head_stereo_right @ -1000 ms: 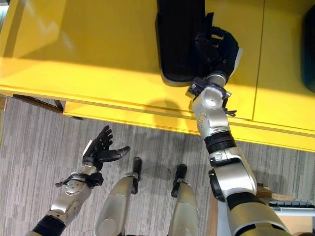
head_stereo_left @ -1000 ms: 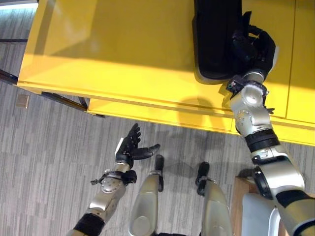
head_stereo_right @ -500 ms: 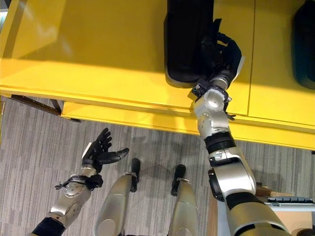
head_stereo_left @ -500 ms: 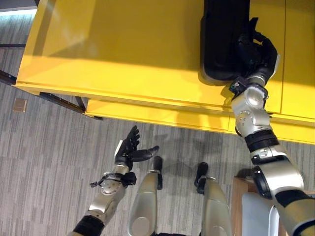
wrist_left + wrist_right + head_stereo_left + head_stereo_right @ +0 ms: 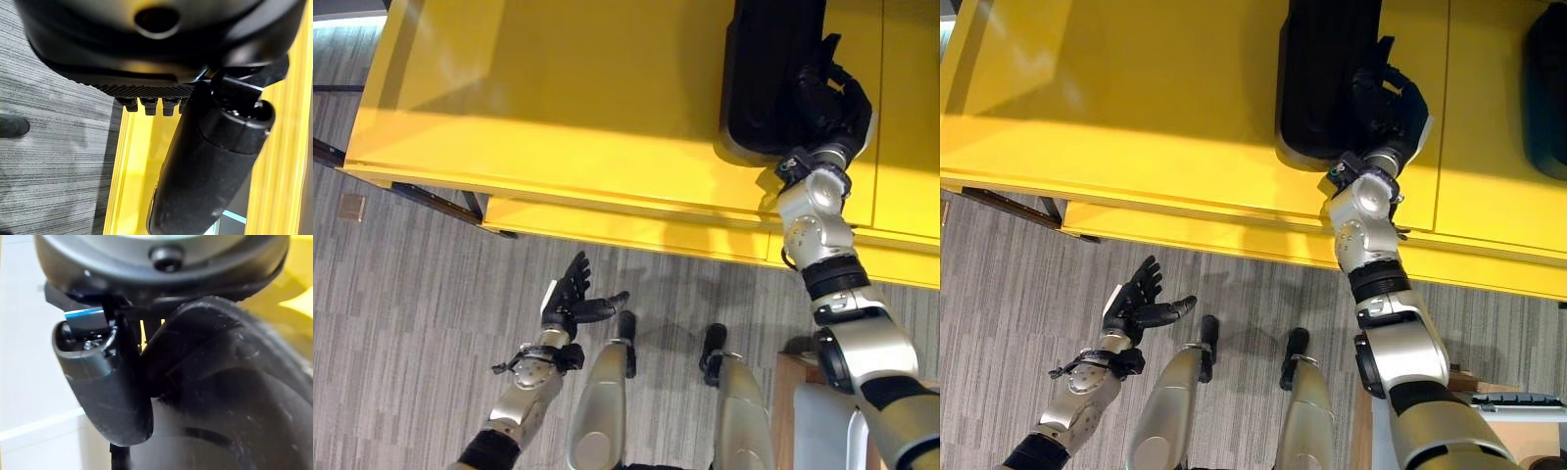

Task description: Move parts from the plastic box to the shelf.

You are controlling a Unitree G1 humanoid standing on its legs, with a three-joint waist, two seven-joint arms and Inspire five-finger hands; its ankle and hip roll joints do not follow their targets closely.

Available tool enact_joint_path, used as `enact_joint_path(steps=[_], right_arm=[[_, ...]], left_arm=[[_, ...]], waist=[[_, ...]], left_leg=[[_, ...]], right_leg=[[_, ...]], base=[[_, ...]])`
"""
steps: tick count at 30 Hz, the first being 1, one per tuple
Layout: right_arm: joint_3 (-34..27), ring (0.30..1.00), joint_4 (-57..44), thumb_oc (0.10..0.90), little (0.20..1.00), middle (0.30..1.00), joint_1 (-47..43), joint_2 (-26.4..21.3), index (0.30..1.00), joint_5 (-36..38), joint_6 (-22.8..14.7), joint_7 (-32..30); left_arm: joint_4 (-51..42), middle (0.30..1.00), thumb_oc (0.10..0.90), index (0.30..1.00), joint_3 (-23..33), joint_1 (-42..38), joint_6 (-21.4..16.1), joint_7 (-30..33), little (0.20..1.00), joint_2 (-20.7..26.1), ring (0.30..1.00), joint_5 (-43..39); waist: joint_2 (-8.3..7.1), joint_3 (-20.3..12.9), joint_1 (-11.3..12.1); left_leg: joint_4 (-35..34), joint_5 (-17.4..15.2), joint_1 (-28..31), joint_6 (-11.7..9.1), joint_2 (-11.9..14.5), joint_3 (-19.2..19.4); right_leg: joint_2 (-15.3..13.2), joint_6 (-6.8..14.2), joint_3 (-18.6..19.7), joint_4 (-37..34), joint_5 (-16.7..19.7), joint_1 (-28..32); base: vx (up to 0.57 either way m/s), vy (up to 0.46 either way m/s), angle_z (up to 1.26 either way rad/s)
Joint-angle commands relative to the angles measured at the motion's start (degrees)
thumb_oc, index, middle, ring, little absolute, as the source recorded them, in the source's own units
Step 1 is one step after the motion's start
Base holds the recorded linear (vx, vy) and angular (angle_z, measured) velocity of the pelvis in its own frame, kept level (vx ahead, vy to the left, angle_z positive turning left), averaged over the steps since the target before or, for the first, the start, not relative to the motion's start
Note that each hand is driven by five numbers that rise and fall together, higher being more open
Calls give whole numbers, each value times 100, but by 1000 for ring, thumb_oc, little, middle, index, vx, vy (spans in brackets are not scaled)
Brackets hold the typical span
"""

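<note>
A long black part lies on the yellow shelf, near its front edge. My right hand reaches up over the shelf and grips the part's right side, fingers curled round its edge. In the right wrist view the thumb sits against the part's dark curved surface. My left hand hangs low over the grey floor in front of the shelf, open with fingers spread and palm facing inward, holding nothing. The left wrist view looks past its thumb at the shelf's yellow edge.
A second dark part lies on the shelf at the far right. The shelf's front lip runs across above the striped grey floor. A brown wooden stand is at the lower right by my right arm. A small tan square lies on the floor at left.
My right hand has slid the black part a little to the right along the shelf. The view shifted slightly. The left hand has stayed where it was.
</note>
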Motion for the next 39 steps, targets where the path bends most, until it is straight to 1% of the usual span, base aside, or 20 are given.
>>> enact_joint_path(steps=[1, 15, 30, 31, 32, 33, 35, 36, 39], right_arm=[[-417, 300, -1, 400, 300, 300, -359, -554, 300, 85, -530, -248], [-589, 300, -188, 400, 300, 300, -94, -562, 300, 125, -675, -363], [-611, 305, -346, 404, 305, 305, -10, -534, 305, -79, -669, -511], [-621, 728, -353, 706, 728, 728, 0, -520, 728, -75, -679, -529], [-616, 1000, -359, 900, 1000, 1000, -3, -516, 1000, -82, -679, -542], [-619, 1000, -370, 900, 1000, 1000, 1, -509, 1000, -79, -685, -557], [-698, 1000, -680, 900, 1000, 1000, 98, -386, 1000, -75, -820, -687], [-704, 1000, -706, 900, 1000, 1000, 117, -374, 1000, -90, -814, -704], [-744, 1000, -1248, 900, 1000, 1000, 278, -173, 1000, -282, -886, -893]], left_arm=[[-694, 1000, 900, 1000, 13, 173, -426, 54, 1000, 259, 1000, -120], [-678, 1000, 900, 1000, 9, 184, -429, 116, 1000, 206, 1000, -158], [-662, 1000, 900, 1000, 0, 149, -449, 154, 1000, 195, 1000, -160], [-661, 1000, 900, 1000, -2, 150, -451, 158, 1000, 187, 1000, -162], [-650, 1000, 900, 1000, -10, 148, -454, 163, 1000, 189, 1000, -160], [-644, 1000, 900, 1000, -10, 146, -448, 172, 1000, 190, 1000, -153], [-640, 1000, 900, 1000, 2, 148, -429, 209, 1000, 172, 1000, -141], [-641, 1000, 900, 1000, 1, 153, -428, 210, 1000, 176, 1000, -140], [-637, 1000, 900, 1000, -4, 136, -394, 271, 1000, 146, 1000, -113]], waist=[[28, -208, -94], [-14, -174, -172], [-36, -168, -208], [-39, -169, -210], [-43, -167, -209], [-42, -166, -208], [-47, -161, -221], [-52, -166, -221], [-55, -164, -246]], left_leg=[[-23, -137, 233, -397, 408, -315], [-48, -145, 294, -401, 424, -316], [-67, -137, 335, -405, 428, -321], [-62, -138, 336, -401, 429, -320], [-71, -136, 346, -400, 430, -318], [-76, -132, 350, -401, 428, -320], [-73, -136, 346, -395, 426, -320], [-71, -136, 345, -394, 424, -320], [-69, -136, 335, -388, 415, -332]], right_leg=[[-214, 259, -6, 104, -241, 550], [-206, 253, -31, 142, -259, 596], [-198, 253, -27, 134, -251, 630], [-198, 251, -24, 132, -247, 633], [-196, 252, -23, 125, -245, 641], [-194, 252, -22, 124, -243, 643], [-197, 250, -29, 131, -236, 634], [-198, 250, -29, 134, -237, 634], [-198, 245, -19, 136, -237, 631]], base=[[0, 0, 0], [0, 0, 0], [0, 0, 0], [0, 0, 0], [0, 0, 0], [0, 0, 0], [0, 0, 0], [0, 0, 0], [0, 0, 0]])
